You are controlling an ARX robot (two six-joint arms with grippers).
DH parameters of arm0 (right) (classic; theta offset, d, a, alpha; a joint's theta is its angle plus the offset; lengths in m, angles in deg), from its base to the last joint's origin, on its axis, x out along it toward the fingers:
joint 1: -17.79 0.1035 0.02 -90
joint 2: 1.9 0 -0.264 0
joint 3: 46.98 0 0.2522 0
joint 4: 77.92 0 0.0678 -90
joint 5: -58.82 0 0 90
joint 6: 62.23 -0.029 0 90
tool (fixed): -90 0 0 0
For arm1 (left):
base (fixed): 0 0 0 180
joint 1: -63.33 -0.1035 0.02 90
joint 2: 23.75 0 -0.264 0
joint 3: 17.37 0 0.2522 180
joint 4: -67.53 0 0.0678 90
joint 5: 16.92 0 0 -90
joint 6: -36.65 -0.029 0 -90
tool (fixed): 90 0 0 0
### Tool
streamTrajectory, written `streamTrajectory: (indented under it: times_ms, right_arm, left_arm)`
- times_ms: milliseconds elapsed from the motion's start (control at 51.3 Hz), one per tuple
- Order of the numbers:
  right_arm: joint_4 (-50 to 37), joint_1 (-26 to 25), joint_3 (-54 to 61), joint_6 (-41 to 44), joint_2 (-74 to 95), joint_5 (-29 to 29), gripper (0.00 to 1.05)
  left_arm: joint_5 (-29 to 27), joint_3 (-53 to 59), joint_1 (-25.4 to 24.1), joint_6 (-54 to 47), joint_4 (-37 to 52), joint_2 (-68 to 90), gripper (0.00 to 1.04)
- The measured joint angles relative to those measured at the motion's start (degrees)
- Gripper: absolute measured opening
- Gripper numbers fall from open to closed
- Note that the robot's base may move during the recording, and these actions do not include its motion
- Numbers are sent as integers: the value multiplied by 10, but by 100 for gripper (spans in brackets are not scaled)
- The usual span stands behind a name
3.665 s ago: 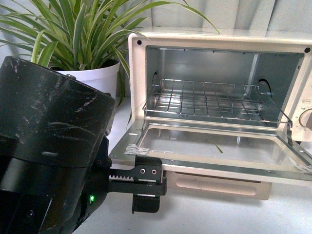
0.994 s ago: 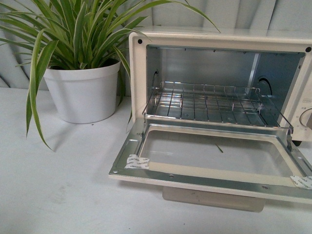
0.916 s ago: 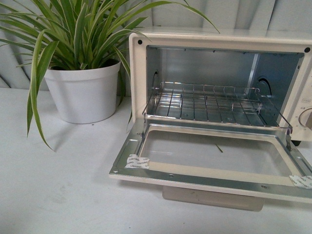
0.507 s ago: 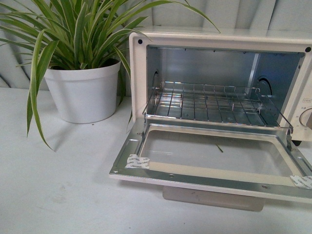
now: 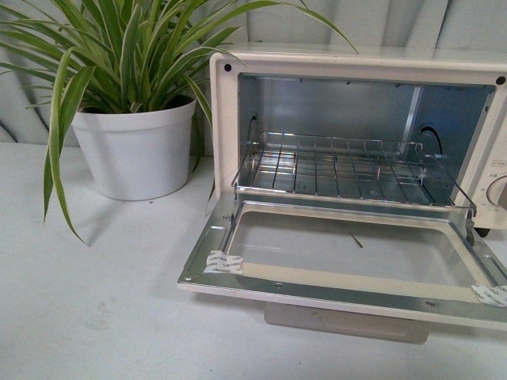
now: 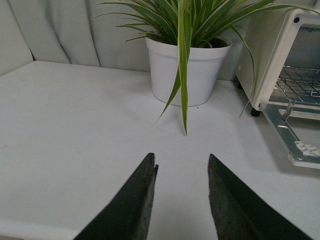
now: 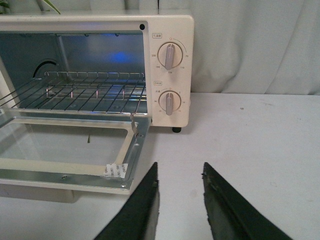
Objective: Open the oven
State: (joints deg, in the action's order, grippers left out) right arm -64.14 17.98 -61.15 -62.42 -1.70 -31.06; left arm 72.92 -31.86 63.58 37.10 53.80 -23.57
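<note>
The cream-white oven (image 5: 223, 119) stands at the right of the front view with its glass door (image 5: 348, 257) folded down flat, open. Its wire rack (image 5: 341, 168) and shiny inside show. The bar handle (image 5: 344, 323) hangs under the door's front edge. In the right wrist view the oven (image 7: 185, 30) shows two knobs (image 7: 170, 55) on its right panel. My left gripper (image 6: 181, 161) is open and empty over the table, left of the oven (image 6: 265, 50). My right gripper (image 7: 180, 170) is open and empty beside the door's right corner. Neither arm shows in the front view.
A white pot (image 5: 135, 150) with a long-leaved green plant (image 5: 127, 47) stands left of the oven, also in the left wrist view (image 6: 187, 75). The white table (image 5: 87, 301) spreads in front. Grey curtain (image 7: 260, 45) hangs behind.
The left arm, which filled the lower left of the front view 3.7 s ago beside the open door, has withdrawn out of that view. The last second shows no change.
</note>
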Motion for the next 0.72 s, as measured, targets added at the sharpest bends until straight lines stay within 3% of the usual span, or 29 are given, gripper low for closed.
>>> streamTrajectory:
  times_ms: [117, 292, 331, 721]
  right_arm:
    - [0, 0, 0, 0, 0, 0, 49]
    - [0, 0, 0, 0, 0, 0, 94]
    - [0, 0, 0, 0, 0, 0, 97]
    - [0, 0, 0, 0, 0, 0, 95]
  left_arm:
    - [0, 0, 0, 0, 0, 0, 57]
    - [0, 0, 0, 0, 0, 0, 99]
    - [0, 0, 0, -1, 0, 0, 99]
    - [0, 0, 0, -1, 0, 0, 98]
